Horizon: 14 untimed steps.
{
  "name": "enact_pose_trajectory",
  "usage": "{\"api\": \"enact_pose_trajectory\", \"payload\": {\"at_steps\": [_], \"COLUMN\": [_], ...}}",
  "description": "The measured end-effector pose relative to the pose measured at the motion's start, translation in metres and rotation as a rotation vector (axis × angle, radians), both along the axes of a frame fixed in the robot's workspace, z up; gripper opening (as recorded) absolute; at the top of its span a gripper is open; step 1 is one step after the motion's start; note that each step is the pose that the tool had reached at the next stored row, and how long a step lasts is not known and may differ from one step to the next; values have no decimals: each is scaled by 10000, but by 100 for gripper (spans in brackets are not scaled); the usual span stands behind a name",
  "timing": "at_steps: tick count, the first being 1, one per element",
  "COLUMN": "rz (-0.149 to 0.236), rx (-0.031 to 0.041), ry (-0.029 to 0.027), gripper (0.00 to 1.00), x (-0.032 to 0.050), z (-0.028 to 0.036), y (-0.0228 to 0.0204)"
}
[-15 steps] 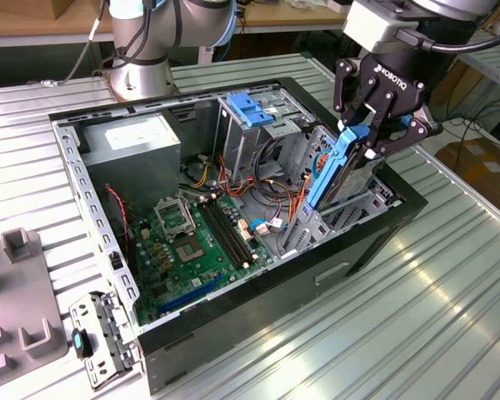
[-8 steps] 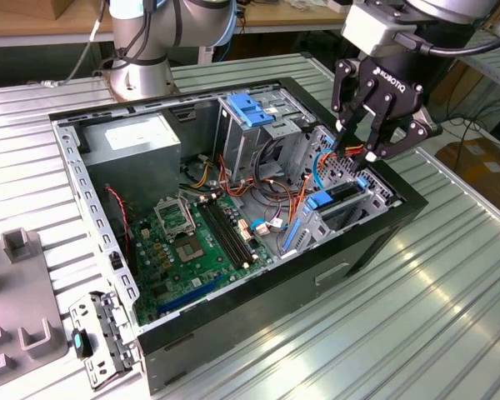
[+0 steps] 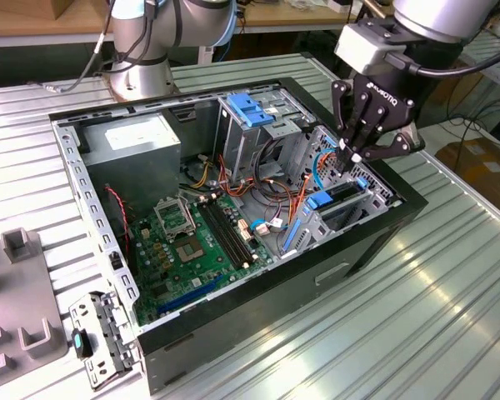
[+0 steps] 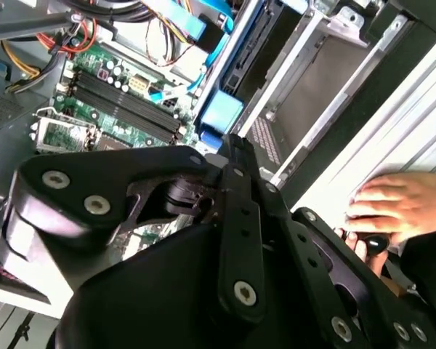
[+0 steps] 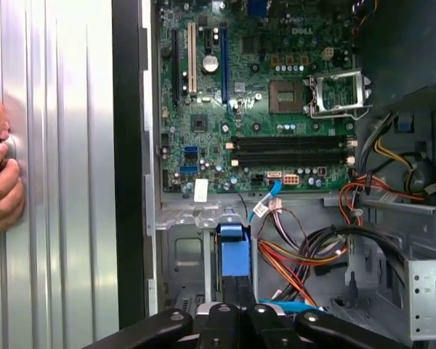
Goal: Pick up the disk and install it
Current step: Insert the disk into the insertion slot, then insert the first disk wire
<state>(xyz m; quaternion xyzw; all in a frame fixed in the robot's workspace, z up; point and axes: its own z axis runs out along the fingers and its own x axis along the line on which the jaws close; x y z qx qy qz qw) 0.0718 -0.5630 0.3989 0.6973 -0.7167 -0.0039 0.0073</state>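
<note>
In the exterior view, an open computer case (image 3: 258, 287) lies on its side on a ribbed metal table (image 3: 417, 317). The gripper (image 3: 352, 155) hangs over the case's corner on the exterior view's right, pointing down. Its fingers are drawn together, with no gap showing between the tips. The disk (image 3: 342, 193) sits on edge in the drive cage (image 3: 350, 223) just below those tips, with its blue plastic end uppermost. The green motherboard (image 3: 192, 242) fills the case floor toward the exterior view's left. A grey power-supply box (image 3: 137, 146) stands in the far corner, and a bare blue bracket (image 3: 250, 108) tops the far cage.

In the second wrist view, the gripper (image 4: 231, 145) shows its black fingers pressed into a single bar. The tip is above the blue end of the disk (image 4: 221, 116), which is slotted into the cage (image 4: 312, 80). A person's hand (image 4: 400, 207) rests on the table (image 4: 414, 109) outside the case.

In the first wrist view, the closed gripper (image 5: 236, 291) lines up with the disk (image 5: 234, 251). The disk is seen edge-on as a blue tab in a cage (image 5: 185, 254) slot, with red and orange cables (image 5: 298, 262) beside it. The motherboard (image 5: 254, 109) lies beyond. The hand (image 5: 0, 171) rests on the table (image 5: 65, 182) beside the case wall (image 5: 128, 182), its fingers curled on a small round thing.
</note>
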Motion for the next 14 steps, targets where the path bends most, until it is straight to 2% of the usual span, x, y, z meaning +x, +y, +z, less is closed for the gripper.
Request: {"api": "enact_pose_trajectory", "payload": {"at_steps": [3, 5, 14], "rz": [13, 12, 12], "rx": [-24, -56, -62], "ry": [0, 0, 0], "gripper": [11, 11, 11], "x": [106, 108, 109], "z": [-61, -76, -78], "y": [0, -1, -1]}}
